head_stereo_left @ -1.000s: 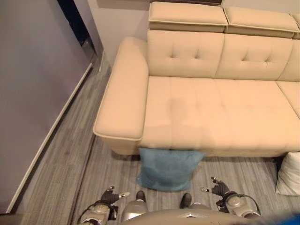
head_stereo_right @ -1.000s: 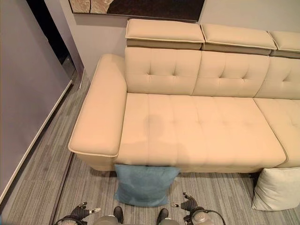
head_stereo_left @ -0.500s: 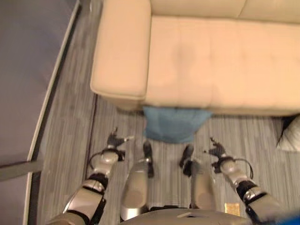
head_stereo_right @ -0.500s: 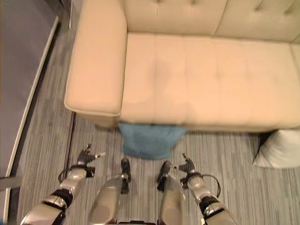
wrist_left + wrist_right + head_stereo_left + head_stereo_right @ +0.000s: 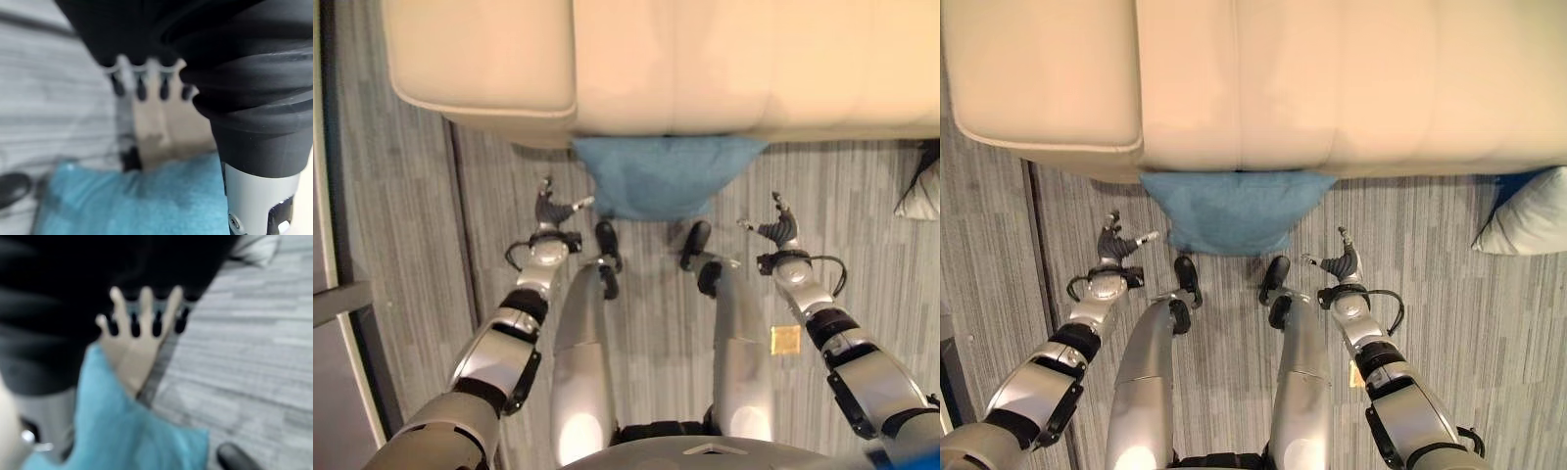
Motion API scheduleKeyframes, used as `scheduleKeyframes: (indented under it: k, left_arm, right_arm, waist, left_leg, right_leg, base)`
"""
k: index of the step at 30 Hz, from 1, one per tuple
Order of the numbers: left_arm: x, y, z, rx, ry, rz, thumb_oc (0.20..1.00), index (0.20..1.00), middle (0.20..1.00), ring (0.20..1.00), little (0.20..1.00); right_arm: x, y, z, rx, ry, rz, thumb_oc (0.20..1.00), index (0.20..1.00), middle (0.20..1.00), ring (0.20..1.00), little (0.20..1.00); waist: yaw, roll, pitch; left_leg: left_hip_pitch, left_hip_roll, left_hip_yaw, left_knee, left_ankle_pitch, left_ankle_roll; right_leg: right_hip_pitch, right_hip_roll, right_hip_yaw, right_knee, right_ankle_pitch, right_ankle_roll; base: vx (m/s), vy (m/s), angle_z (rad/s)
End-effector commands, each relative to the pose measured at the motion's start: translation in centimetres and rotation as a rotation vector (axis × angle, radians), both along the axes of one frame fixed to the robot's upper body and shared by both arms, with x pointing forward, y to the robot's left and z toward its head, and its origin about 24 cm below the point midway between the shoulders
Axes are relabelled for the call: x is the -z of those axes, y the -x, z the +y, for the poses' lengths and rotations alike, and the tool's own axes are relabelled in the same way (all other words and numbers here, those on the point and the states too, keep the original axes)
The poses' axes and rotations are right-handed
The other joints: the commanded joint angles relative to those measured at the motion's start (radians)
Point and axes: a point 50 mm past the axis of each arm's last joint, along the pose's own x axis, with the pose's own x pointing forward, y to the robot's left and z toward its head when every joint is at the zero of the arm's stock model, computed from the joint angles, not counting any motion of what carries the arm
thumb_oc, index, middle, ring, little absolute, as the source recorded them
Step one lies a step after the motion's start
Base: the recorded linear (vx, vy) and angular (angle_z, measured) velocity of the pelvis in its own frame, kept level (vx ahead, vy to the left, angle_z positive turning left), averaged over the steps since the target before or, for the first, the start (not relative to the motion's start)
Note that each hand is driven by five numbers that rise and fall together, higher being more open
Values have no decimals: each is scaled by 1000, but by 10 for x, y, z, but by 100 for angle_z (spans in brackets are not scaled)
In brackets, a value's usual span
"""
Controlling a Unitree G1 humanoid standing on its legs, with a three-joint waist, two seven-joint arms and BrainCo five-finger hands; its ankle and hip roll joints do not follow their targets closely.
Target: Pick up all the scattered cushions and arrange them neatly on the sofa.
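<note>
While my left hand (image 5: 551, 210) and right hand (image 5: 776, 226) hover with fingers loosely spread — holding nothing — the blue cushion (image 5: 661, 176) lies between them on the floor (image 5: 411, 215). It leans against the sofa (image 5: 705, 59); a white cushion (image 5: 1528, 220) sits beyond my right hand.

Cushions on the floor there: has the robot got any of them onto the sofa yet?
Not yet. The sofa seat in view is bare. The blue cushion lies on the floor against the sofa front, and a white cushion sits on the floor to the right. The left hand and right hand hang open on either side of the blue one, holding nothing. Both cushions remain to be lifted.
</note>
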Motion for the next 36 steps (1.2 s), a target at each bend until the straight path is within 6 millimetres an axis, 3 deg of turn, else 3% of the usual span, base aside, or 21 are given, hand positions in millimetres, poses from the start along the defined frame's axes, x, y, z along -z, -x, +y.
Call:
scheduleKeyframes:
  k: [1, 4, 6, 8, 11, 14, 21, 22, 30, 33, 34, 35, 36]
  left_arm:
    - [7, 9, 3, -46, 23, -27, 1000, 1000, 1000, 1000, 1000]
    - [-23, -5, -2, -39, 65, -120, 1000, 1000, 1000, 1000, 1000]
    - [-30, -8, -3, -29, 56, -135, 1000, 1000, 1000, 1000, 1000]
    - [-55, -15, -7, -19, 55, -215, 1000, 1000, 1000, 1000, 1000]
    - [-66, -19, -8, -13, 62, -244, 1000, 1000, 1000, 1000, 1000]
    - [-90, -25, -11, 1, 33, -302, 1000, 1000, 1000, 1000, 1000]
    - [-116, -31, -18, 24, 25, -361, 1000, 1000, 1000, 1000, 1000]
    - [-127, -34, -28, 55, 23, -381, 1000, 1000, 1000, 1000, 1000]
    - [-170, -39, -69, 155, 14, -493, 1000, 1000, 1000, 1000, 1000]
    - [-181, -38, -85, 192, 22, -524, 1000, 1000, 1000, 1000, 1000]
    - [-184, -38, -99, 220, 36, -535, 1000, 1000, 1000, 1000, 1000]
    - [-185, -38, -99, 219, 36, -535, 1000, 1000, 1000, 1000, 1000]
    - [-185, -37, -112, 253, 53, -536, 1000, 1000, 1000, 1000, 1000]
  right_arm:
    - [-1, 9, -16, 73, -8, -46, 1000, 1000, 1000, 1000, 1000]
    - [-23, -4, -18, 71, -52, -112, 1000, 1000, 1000, 1000, 1000]
    - [-30, -7, -18, 65, -51, -132, 1000, 1000, 1000, 1000, 1000]
    - [-48, -15, -21, 70, -49, -184, 1000, 1000, 1000, 1000, 1000]
    - [-61, -20, -20, 60, -58, -223, 1000, 1000, 1000, 1000, 1000]
    - [-90, -28, -19, 38, -38, -308, 1000, 1000, 1000, 1000, 1000]
    - [-127, -39, -10, -10, 0, -402, 1000, 1000, 1000, 1000, 1000]
    - [-141, -44, -1, -48, 11, -421, 1000, 1000, 1000, 1000, 1000]
    - [-177, -58, 38, -184, 38, -474, 1000, 1000, 1000, 1000, 1000]
    - [-187, -60, 60, -245, 30, -495, 1000, 1000, 1000, 1000, 1000]
    - [-193, -60, 81, -292, 11, -512, 1000, 1000, 1000, 1000, 1000]
    - [-193, -60, 81, -292, 12, -513, 1000, 1000, 1000, 1000, 1000]
    - [-195, -61, 97, -326, -2, -515, 1000, 1000, 1000, 1000, 1000]
  waist:
    - [-1, 35, -73]
    - [-12, 39, -71]
    - [-13, 39, -73]
    - [-14, 44, -71]
    - [-20, 45, -69]
    - [-27, 43, -61]
    - [-32, 41, -47]
    - [-28, 42, -37]
    - [-20, 47, -12]
    - [-17, 54, -2]
    - [-12, 58, -2]
    - [-13, 58, -2]
    - [-5, 63, -5]
  left_leg:
    - [-33, -11, -53, -31, 20, -57]
    - [-122, -17, -52, -15, 21, -55]
    - [-145, -17, -49, -6, 20, -53]
    - [-199, -17, -48, 5, 19, -50]
    - [-238, -18, -45, 19, 16, -49]
    - [-300, -18, -41, 42, 13, -43]
    - [-369, -18, -31, 74, 4, -36]
    - [-398, -19, -37, 89, 2, -31]
    - [-467, -20, -53, 137, -3, -26]
    - [-486, -25, -57, 151, -3, -25]
    - [-493, -28, -62, 156, -3, -25]
    - [-495, -28, -62, 158, -3, -25]
    - [-499, -30, -64, 158, -2, -23]
  right_leg:
    - [-22, -12, 40, 20, -19, 95]
    - [-126, -8, 63, 49, -22, 91]
    - [-151, -8, 69, 58, -23, 90]
    - [-212, -8, 78, 77, -26, 90]
    - [-253, -8, 89, 92, -28, 89]
    - [-325, -6, 105, 114, -28, 89]
    - [-407, -1, 126, 152, -33, 90]
    - [-437, 2, 132, 162, -32, 92]
    - [-505, 1, 142, 211, -43, 83]
    - [-523, 3, 145, 224, -46, 79]
    - [-532, 5, 147, 231, -45, 76]
    - [-534, 5, 147, 232, -46, 76]
    - [-539, 8, 148, 235, -44, 74]
  base:
    - [-15, 16, -11]
    - [7, 1, -10]
    - [25, 13, -2]
    - [41, 13, -3]
    - [32, 8, -3]
    - [8, 10, -2]
    - [17, 12, -7]
    - [27, -1, -6]
    - [29, -31, 0]
    - [12, -7, 0]
    - [0, 0, 0]
    - [0, 0, 0]
    - [0, 0, 0]
